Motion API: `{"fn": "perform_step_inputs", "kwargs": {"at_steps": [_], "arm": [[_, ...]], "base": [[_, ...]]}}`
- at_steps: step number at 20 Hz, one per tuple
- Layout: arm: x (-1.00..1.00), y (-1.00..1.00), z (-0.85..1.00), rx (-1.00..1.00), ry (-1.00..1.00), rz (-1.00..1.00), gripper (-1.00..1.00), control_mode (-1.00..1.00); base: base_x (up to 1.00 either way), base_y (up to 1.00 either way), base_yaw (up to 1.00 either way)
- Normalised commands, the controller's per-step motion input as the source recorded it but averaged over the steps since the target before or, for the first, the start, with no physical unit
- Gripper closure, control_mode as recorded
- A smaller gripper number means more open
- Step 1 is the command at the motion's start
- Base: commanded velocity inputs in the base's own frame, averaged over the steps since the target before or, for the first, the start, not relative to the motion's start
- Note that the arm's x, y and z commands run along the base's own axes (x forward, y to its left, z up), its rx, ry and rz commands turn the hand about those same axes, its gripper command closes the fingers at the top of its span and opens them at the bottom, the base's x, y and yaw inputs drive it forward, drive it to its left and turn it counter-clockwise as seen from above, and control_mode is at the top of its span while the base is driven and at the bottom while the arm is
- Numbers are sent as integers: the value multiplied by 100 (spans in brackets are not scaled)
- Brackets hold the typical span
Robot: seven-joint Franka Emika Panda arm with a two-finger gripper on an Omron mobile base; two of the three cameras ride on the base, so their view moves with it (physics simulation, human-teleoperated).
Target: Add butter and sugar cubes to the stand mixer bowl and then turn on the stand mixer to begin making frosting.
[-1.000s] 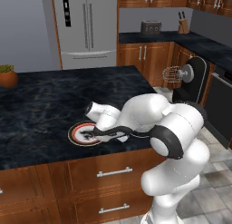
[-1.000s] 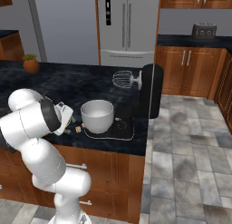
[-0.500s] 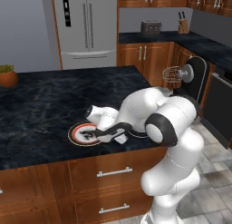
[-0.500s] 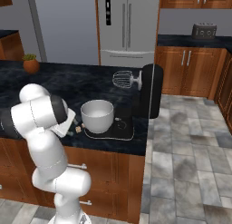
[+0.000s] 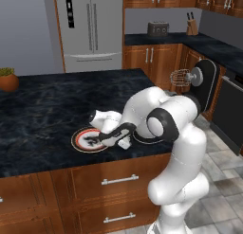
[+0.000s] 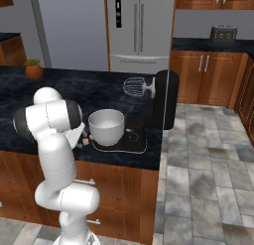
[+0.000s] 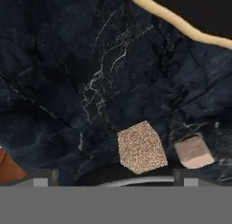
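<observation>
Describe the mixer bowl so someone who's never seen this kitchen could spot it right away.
Find the dark marble island counter, then the black stand mixer at its right end. The stand mixer bowl sits on the mixer's flat base under the whisk: deep, round, plain white-grey, unlike the flat red-rimmed plate nearby.

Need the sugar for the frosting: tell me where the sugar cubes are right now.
The sugar cubes lie side by side on the dark marble counter, low in the hand view just ahead of the gripper; in the right base view they sit just left of the stand mixer bowl.
</observation>
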Motion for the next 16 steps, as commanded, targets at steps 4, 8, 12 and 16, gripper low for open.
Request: {"fn": "perform_step_inputs", "kwargs": {"at_steps": [4,8,12,16], "arm": [[32,14,-23,0,3,0,-100,-100],[24,2,-26,0,0,1,-100,-100],[11,-1,-26,0,0,1,-100,-100],[0,-15,-15,0,0,0,-100,-100]], "base": [[0,0,0],[0,0,0],[0,0,0],[0,0,0]]}}
